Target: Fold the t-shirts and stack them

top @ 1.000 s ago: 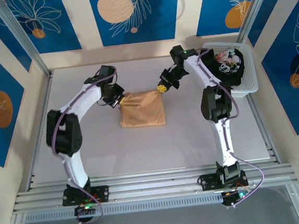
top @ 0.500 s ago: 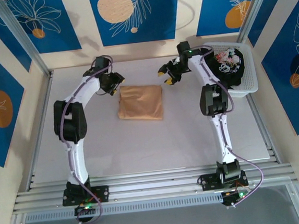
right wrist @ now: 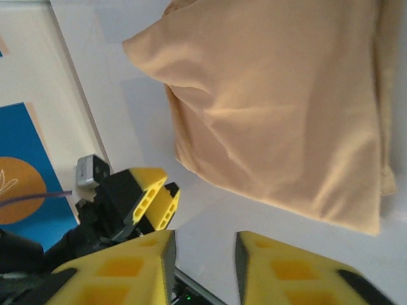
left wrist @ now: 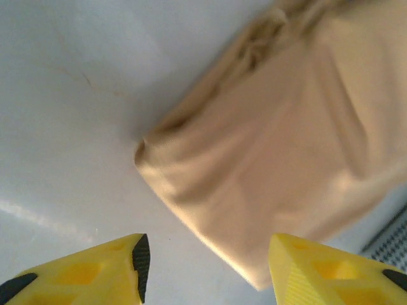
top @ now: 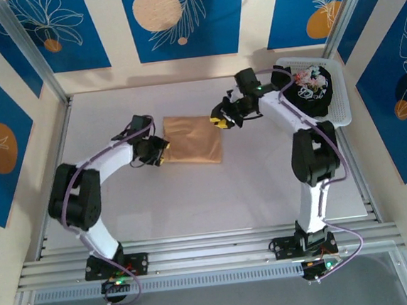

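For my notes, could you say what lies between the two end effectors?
The folded tan tee, flat on the table, in the top view.

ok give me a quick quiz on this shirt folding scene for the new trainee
1. True or false: the tan t-shirt lies folded on the table.
2. Where is the black t-shirt? A) in the white basket B) under the tan t-shirt C) hanging over the table's near edge
3. Fill in: the left gripper and the right gripper, each beside the tan t-shirt, both hold ____.

Key: 1 true; 2 A; 3 nothing (the jaws stand apart with no cloth between them)
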